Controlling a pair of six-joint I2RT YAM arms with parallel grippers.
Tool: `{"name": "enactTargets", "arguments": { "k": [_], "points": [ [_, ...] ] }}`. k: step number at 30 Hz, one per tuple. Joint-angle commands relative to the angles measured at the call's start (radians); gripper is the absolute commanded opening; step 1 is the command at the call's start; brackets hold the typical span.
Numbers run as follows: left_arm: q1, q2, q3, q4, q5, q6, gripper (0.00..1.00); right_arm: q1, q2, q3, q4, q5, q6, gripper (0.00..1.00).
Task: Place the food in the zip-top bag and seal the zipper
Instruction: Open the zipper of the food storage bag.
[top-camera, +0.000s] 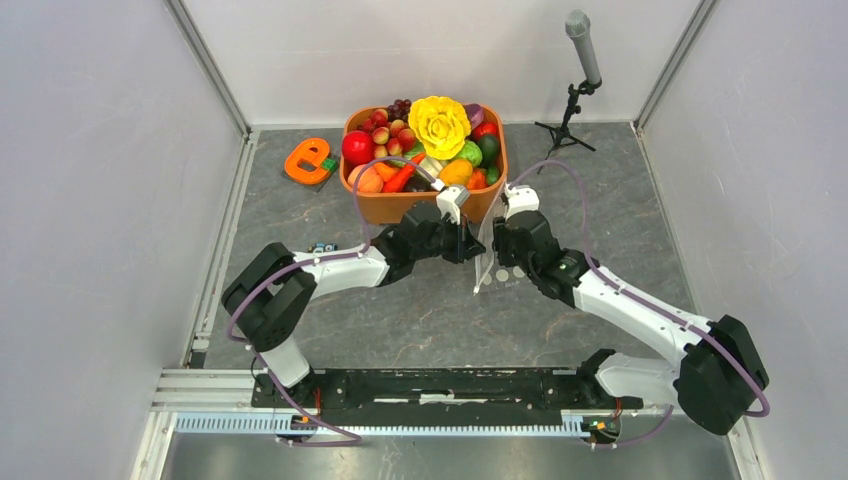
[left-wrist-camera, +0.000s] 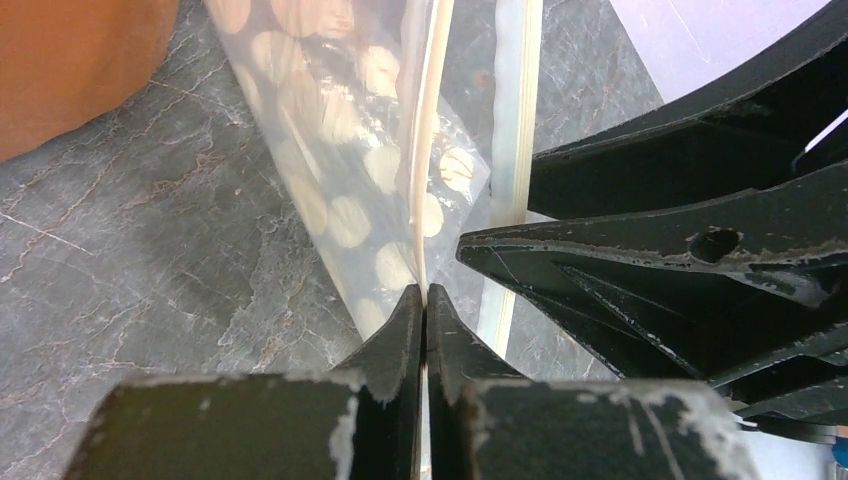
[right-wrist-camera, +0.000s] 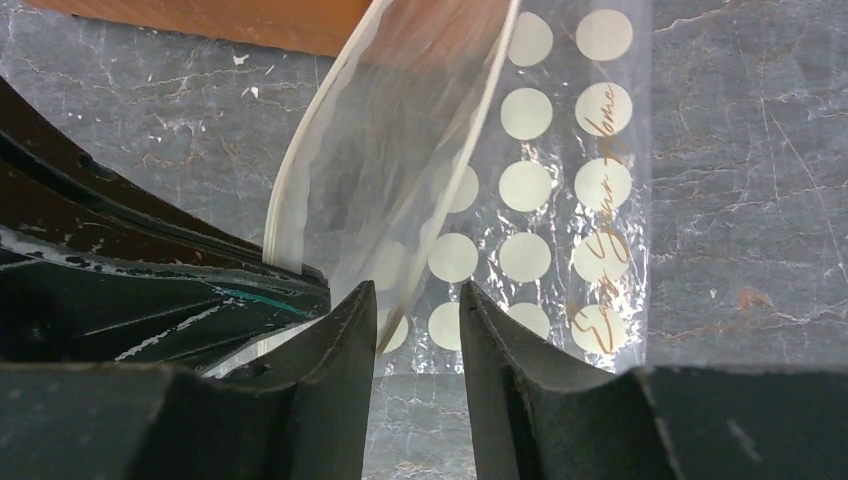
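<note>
The zip-top bag is a clear pouch with white dots, partly lifted off the grey table in front of the tub. My left gripper is shut on one lip of its zipper. The other lip hangs apart, so the mouth gapes. My right gripper is open, and the bag's film and curved zipper lie just ahead of its left finger. In the top view both grippers meet at the bag's left edge. The food sits heaped in the orange tub.
The tub wall stands close behind the bag. An orange E-shaped piece lies left of the tub. A microphone on a stand stands at the back right. White walls enclose the table.
</note>
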Motion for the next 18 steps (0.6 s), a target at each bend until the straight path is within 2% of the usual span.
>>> {"name": "enactTargets", "arguments": {
  "k": [1,7,14,18],
  "points": [
    [0.001,-0.021,0.035,0.008,0.023,-0.009,0.02,-0.004,-0.021,-0.016,0.058,-0.005,0.025,0.42],
    [0.002,-0.034,0.026,0.005,0.001,-0.012,0.02,-0.004,-0.052,-0.071,0.161,-0.074,0.072,0.3],
    [0.006,-0.053,0.013,-0.02,-0.053,-0.01,0.02,-0.004,-0.101,-0.099,0.176,-0.044,0.077,0.0],
    [0.028,-0.06,0.001,-0.039,-0.072,-0.019,0.02,-0.003,-0.118,-0.053,0.074,0.062,0.023,0.0]
  ]
}}
